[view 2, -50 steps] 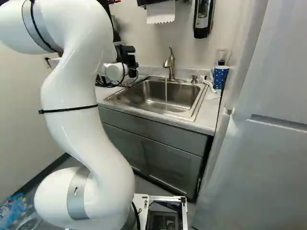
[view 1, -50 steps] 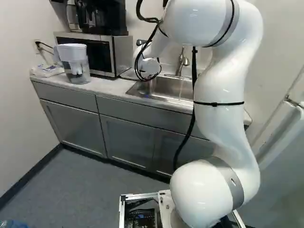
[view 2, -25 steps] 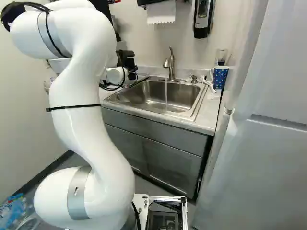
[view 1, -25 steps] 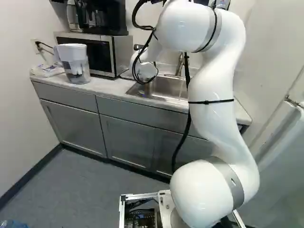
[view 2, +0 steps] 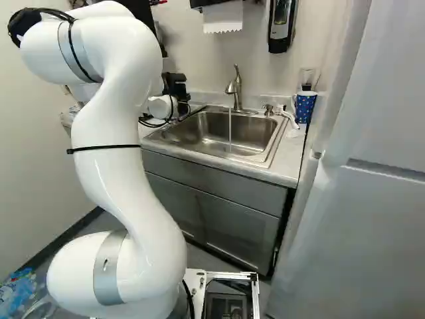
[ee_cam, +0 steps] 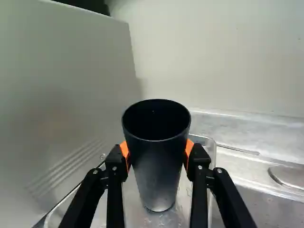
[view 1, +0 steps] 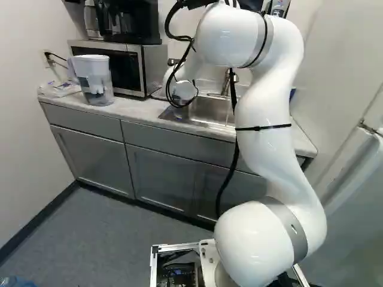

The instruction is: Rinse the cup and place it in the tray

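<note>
Grey cabinets (view 2: 236, 229) stood beneath the sink (view 2: 192, 129). Just beside the sink lay a metal tray (ee_cam: 137, 209). Over it, the gripper (view 2: 176, 86) pinched the upright black cup (ee_cam: 159, 164) between orange pads (ee_cam: 189, 148); cup-to-tray contact was unclear.

My arm (view 1: 269, 155) is glossy white and rounded, ringed with grey bands (view 1: 290, 227), black ties (view 1: 263, 128) and looping black cables (view 1: 166, 25). My black fingers (ee_cam: 115, 190) have silvery screws (ee_cam: 219, 170) and orange pads (ee_cam: 124, 150).
</note>
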Motion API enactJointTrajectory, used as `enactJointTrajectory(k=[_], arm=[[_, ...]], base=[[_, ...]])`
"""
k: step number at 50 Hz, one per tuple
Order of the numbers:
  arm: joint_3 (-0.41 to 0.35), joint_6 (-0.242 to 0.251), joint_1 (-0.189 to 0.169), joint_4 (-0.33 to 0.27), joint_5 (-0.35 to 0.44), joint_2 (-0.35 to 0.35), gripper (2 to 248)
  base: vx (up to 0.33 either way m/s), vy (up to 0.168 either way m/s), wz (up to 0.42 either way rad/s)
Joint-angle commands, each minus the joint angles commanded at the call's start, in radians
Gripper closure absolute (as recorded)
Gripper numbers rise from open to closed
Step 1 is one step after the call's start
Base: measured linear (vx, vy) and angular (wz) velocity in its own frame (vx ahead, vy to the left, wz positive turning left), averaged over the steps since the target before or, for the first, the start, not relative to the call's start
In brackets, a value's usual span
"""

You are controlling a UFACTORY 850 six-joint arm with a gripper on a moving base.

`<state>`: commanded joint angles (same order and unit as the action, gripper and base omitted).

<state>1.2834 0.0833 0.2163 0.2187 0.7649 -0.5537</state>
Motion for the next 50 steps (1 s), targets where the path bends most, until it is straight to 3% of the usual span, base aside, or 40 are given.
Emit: enactJointTrajectory(k=[50], arm=[[0.0, 0.0, 0.0, 0.0, -0.021, 0.0, 125]], base=[[0.0, 0.0, 0.0]])
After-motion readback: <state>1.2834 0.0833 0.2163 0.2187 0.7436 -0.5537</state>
